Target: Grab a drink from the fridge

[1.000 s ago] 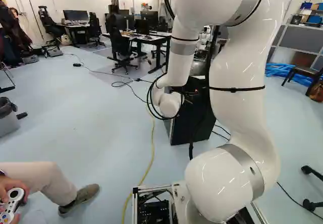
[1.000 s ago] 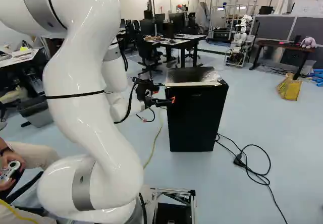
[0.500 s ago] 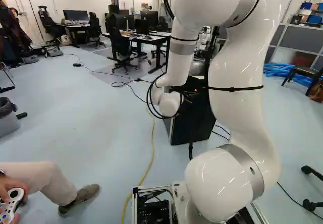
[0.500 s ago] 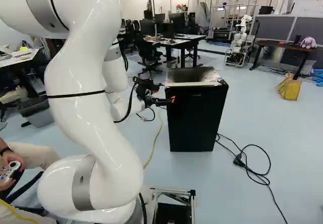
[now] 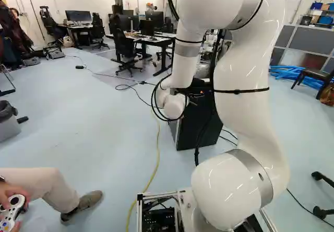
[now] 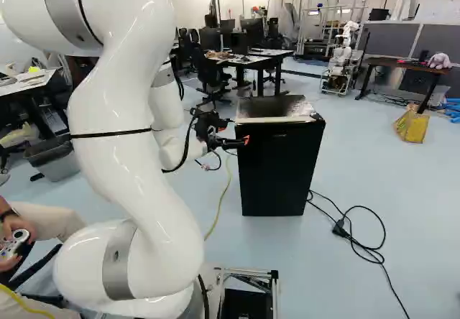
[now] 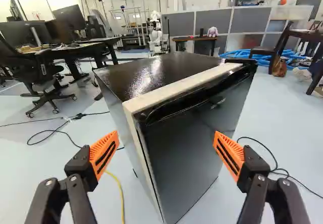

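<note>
Fridge shut, open gripper waiting by the door's near edge

The black fridge stands on the floor with its door closed. No drink is in sight; presumably it is inside. The gripper is spread wide and holds nothing, its orange pads either side of the door's near upright edge in the wrist view, with the fridge ahead of them. Whether either pad touches it, I cannot tell.

The step in hand looks to be opening the door. The dark fitting at the far top corner may be the hinge, so the near edge is probably the one to pull. Best to hook a single fingertip behind the pale strip or into its seam, rather than squeeze the whole door. Then draw back slowly along an arc; a straight tug could slip off or drag the fridge. If the base must back up, mind the yellow cable on the floor
</note>
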Controlling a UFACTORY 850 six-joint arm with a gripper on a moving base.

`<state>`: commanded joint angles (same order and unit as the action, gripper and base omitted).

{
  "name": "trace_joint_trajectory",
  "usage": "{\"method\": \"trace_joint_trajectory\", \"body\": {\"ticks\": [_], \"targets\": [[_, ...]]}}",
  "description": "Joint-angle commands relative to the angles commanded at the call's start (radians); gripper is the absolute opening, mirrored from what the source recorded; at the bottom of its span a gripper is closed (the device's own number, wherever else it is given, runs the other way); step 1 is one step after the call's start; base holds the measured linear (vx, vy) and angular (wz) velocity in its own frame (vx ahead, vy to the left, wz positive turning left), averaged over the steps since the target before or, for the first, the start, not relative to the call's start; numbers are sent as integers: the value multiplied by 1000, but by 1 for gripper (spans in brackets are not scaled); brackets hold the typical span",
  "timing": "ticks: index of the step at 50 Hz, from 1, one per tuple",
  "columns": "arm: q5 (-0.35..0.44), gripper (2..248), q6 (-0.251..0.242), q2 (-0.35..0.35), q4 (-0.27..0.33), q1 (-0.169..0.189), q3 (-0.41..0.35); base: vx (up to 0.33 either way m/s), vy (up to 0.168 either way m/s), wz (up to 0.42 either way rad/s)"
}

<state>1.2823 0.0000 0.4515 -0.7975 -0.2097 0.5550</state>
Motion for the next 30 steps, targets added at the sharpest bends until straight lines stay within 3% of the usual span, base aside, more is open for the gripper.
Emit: {"method": "trace_joint_trajectory", "body": {"ticks": [30], "targets": [[-19,247,0,37,-15,6,53,0,0,0]]}}
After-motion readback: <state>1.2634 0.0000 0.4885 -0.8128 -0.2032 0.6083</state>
